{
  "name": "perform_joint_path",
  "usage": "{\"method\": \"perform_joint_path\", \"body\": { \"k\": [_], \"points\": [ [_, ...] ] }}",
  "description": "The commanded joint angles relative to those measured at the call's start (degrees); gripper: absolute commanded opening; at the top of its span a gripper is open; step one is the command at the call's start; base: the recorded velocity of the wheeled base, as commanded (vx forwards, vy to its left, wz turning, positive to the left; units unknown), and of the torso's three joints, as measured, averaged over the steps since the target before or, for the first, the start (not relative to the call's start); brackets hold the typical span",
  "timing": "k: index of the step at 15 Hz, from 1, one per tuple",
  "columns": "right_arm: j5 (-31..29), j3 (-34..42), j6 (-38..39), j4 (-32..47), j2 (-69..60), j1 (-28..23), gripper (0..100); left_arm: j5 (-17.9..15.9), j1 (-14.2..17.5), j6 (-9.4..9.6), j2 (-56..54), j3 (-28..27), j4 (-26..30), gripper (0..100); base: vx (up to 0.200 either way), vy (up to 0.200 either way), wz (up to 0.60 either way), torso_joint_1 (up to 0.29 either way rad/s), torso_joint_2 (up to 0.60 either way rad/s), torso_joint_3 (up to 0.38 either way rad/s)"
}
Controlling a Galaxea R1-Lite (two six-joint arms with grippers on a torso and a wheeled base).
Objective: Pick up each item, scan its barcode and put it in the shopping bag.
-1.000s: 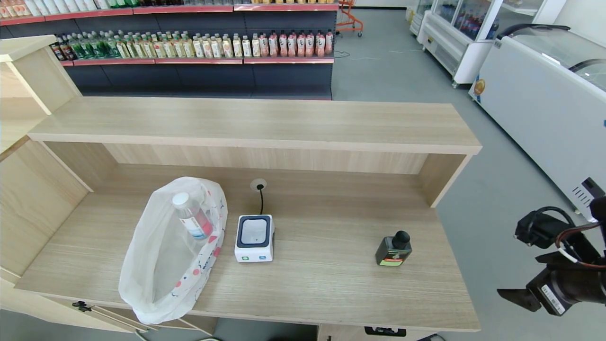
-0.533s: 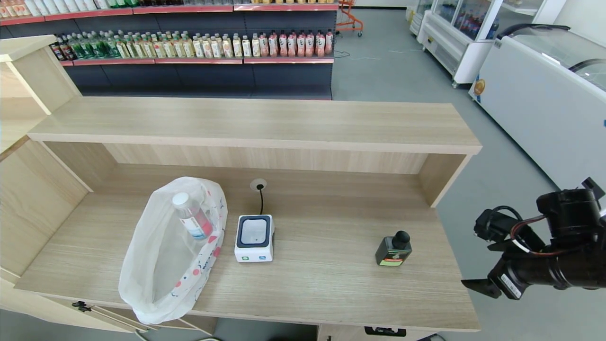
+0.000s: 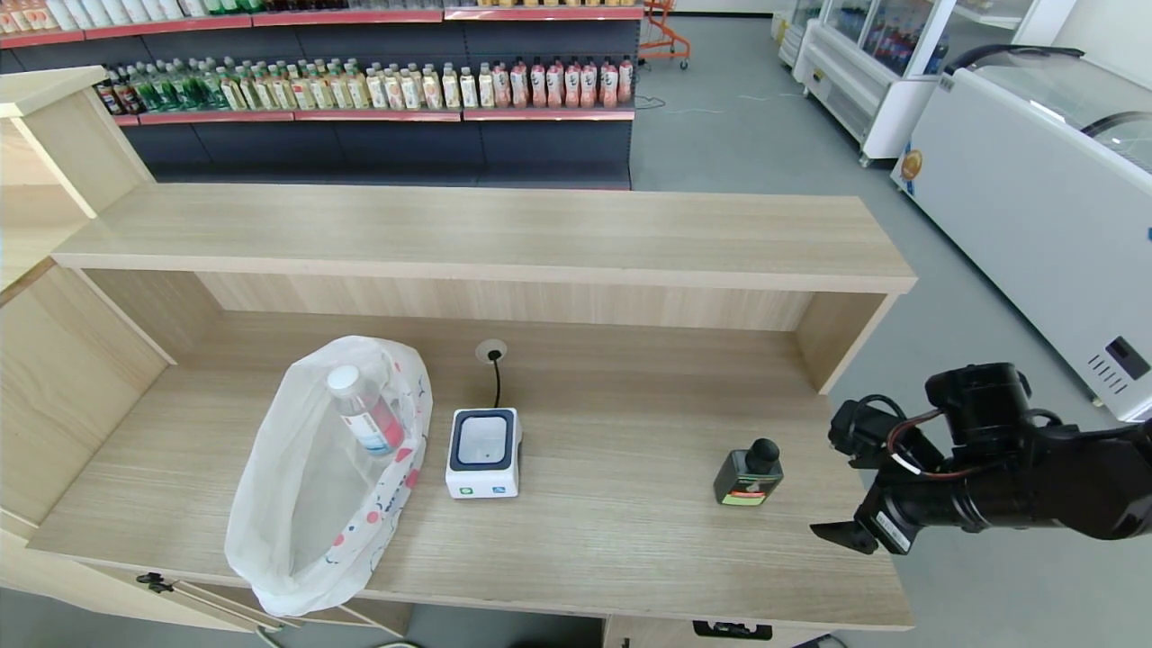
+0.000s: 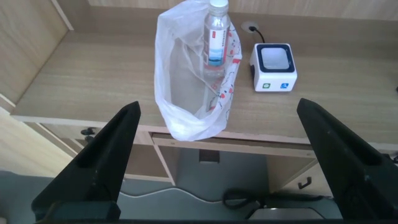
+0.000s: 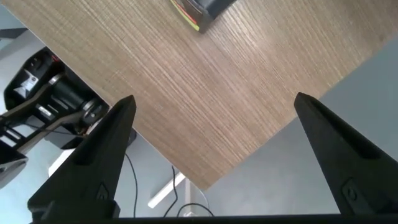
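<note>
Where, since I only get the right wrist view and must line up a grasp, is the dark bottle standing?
Observer: The dark bottle stands upright on the counter, to the right of the scanner and apart from it.
Operator: Is the shopping bag ready?
Observer: The shopping bag sits open to the left of the scanner, with a clear bottle already inside.
Operator: And my left gripper?
Observer: The left gripper is open, facing the bag from the counter's near side.
</note>
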Motion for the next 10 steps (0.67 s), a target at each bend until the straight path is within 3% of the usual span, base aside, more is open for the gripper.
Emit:
{"method": "perform_joint_path", "body": {
  "k": [1, 2, 3, 10],
  "points": [
    [0.0, -0.7, 0.0, -0.5, 2.6, 0.5, 100, 0.0, 0.0, 0.0, 0.0, 0.0, 0.0, 100, 0.0, 0.0, 0.0, 0.0, 0.0, 0.0],
    [0.5, -1.2, 0.1, -1.3, 3.7, 0.7, 100, 0.0, 0.0, 0.0, 0.0, 0.0, 0.0, 100, 0.0, 0.0, 0.0, 0.0, 0.0, 0.0],
    [1.7, -1.5, 0.1, -1.5, 4.3, 1.0, 0, 0.1, 0.0, 0.0, 0.0, 0.0, 0.0, 100, 0.0, 0.0, 0.0, 0.0, 0.0, 0.0],
    [2.9, -2.6, 0.3, -2.3, 6.3, 2.4, 0, 0.0, 0.0, 0.0, 0.0, 0.0, 0.0, 100, 0.0, 0.0, 0.0, 0.0, 0.0, 0.0]
  ]
}}
